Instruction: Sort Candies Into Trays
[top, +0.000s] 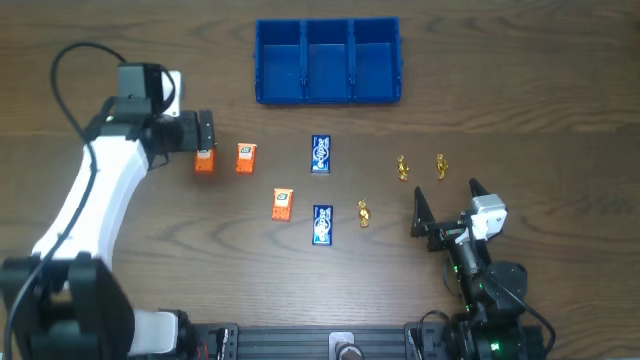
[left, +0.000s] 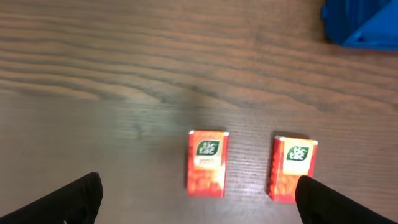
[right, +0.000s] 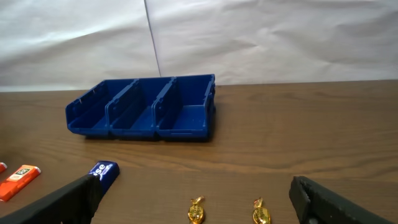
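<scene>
On the wood table, well short of the tray, my left gripper hangs wide open and empty, fingers flanking an orange box across its narrow width; my right gripper, also open and empty, sits farther off.

Wide gaps between candies, open table right of blue tray

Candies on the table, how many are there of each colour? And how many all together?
Orange boxes: 3
Blue boxes: 2
Gold wrapped candies: 3
Total: 8
</scene>
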